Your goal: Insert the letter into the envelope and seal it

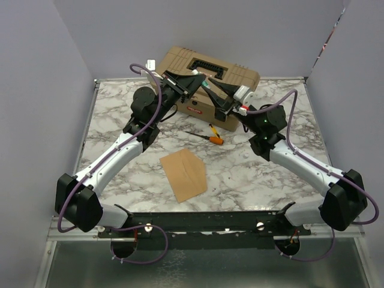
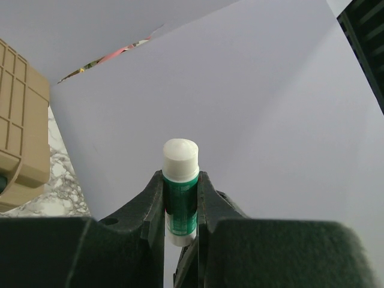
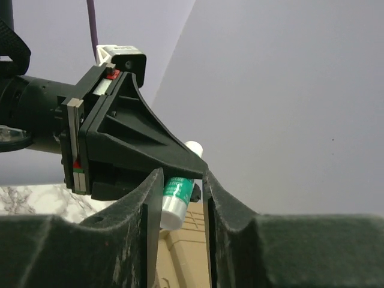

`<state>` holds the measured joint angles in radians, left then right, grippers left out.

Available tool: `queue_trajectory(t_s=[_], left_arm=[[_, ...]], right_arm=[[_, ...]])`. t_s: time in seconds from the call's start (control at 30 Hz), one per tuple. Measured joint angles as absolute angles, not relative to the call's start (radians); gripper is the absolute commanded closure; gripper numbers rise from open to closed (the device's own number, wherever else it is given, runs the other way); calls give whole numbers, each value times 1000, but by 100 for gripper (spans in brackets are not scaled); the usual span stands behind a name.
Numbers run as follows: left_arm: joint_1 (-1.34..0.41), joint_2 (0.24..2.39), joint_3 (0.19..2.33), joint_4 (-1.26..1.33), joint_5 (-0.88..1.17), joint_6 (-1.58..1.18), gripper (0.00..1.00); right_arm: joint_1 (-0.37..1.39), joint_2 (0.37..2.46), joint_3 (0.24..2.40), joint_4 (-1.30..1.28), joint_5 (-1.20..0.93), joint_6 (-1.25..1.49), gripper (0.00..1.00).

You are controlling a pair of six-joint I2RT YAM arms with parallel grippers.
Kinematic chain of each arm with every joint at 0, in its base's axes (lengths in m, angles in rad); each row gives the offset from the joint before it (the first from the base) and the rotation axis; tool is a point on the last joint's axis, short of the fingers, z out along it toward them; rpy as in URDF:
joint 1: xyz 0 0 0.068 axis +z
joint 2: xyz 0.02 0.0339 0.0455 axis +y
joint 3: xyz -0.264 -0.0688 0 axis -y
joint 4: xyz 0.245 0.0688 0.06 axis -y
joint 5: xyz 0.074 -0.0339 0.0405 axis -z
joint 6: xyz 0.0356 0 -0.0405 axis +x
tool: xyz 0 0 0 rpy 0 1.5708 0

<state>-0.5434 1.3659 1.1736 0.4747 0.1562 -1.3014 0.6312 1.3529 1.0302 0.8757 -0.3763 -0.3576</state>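
The brown envelope (image 1: 184, 174) lies flat on the marble table in front of both arms. The letter is not in view. Both grippers are raised over the tan toolbox. My left gripper (image 2: 180, 178) is shut on a green-and-white glue stick (image 2: 180, 180), which juts out past its fingertips. My right gripper (image 3: 180, 175) faces it. Its jaws stand on either side of the glue stick's (image 3: 177, 199) white lower end, with a gap still showing on the right side. From above, the two grippers (image 1: 201, 82) (image 1: 218, 90) meet tip to tip at the glue stick (image 1: 206, 84).
A tan toolbox (image 1: 235, 74) stands at the back of the table, under the grippers. An orange-handled screwdriver (image 1: 216, 140) lies between the toolbox and the envelope. Grey walls enclose the table on the left, right and back.
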Motion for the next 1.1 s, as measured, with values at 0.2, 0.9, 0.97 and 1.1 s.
queue_trajectory(t_s=[0.2,0.9,0.97,1.1], left_arm=[[-543,1365,1174,499,172,-1299,100],[-543,1365,1159,535,209,-1317,100],[-543,1365,1157,535,209,-1317,100],[-543,1365,1157,537,209,-1319,100]], right_arm=[[631,1351,997,888,-337,-335,50],[633,1348,978,897,-326,-301,61],[633,1348,978,897,-326,-296,61],[633,1348,977,897,-326,-291,89]])
